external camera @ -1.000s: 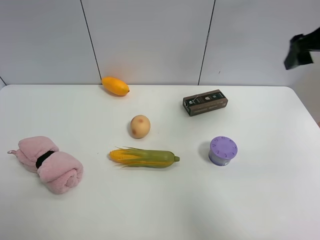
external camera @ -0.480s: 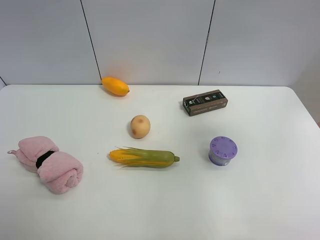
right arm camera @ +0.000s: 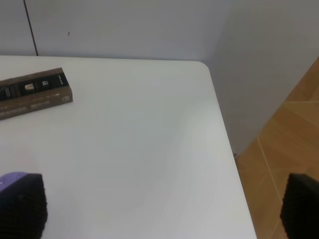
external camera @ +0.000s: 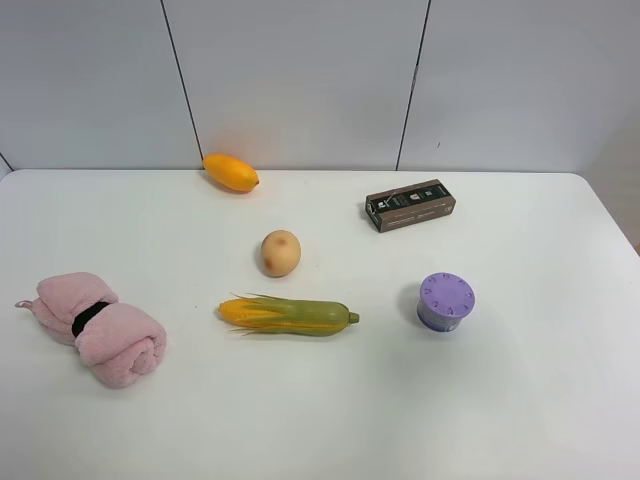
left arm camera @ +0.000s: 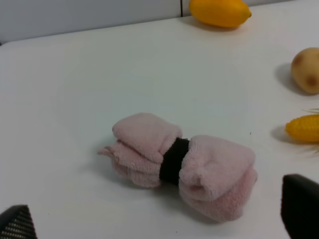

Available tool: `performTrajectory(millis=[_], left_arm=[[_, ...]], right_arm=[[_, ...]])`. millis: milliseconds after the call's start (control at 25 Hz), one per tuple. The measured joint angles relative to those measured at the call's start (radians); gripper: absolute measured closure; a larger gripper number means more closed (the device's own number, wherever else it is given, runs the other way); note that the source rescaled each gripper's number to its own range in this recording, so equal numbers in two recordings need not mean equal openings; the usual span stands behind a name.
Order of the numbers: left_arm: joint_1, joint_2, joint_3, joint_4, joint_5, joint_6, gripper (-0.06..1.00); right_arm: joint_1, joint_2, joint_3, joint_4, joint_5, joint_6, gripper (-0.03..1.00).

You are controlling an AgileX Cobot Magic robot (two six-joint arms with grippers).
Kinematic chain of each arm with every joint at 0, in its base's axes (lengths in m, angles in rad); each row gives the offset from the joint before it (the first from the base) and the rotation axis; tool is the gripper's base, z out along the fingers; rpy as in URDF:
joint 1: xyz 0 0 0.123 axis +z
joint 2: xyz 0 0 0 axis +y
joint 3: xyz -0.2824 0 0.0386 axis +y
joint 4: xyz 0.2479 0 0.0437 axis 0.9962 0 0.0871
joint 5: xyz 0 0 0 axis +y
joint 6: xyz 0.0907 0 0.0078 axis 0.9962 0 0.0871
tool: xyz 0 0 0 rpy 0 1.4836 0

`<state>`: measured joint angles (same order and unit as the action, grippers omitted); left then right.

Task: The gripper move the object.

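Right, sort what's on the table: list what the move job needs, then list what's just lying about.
Needed for the job:
corn
left pincer
right pincer

Lying about:
mango
potato
pink towel
brown box
purple tub

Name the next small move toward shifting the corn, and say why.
Probably swing the left end effector from in front of the pink towel roll toward the corn. The corn lies untouched on the table, neither arm shows in the high view, and the left wrist view already catches the cob's yellow tip, while the right wrist view shows the brown box, a bit of the purple tub and the table edge.
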<state>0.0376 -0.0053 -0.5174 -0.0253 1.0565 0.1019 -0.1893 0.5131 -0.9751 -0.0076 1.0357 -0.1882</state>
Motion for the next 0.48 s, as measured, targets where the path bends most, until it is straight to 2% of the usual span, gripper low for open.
performTrajectory(millis=[120,480], left_arm=[[0.000,0.000,0.000,0.000,0.000,0.000,-0.06],[0.000,0.000,0.000,0.000,0.000,0.000,-0.06]], right_arm=[[0.021,-0.047,0.122,0.008,-0.042,-0.002,0.08],[0.065,-0.255,0.392,0.032,-0.047,0.035,0.08]])
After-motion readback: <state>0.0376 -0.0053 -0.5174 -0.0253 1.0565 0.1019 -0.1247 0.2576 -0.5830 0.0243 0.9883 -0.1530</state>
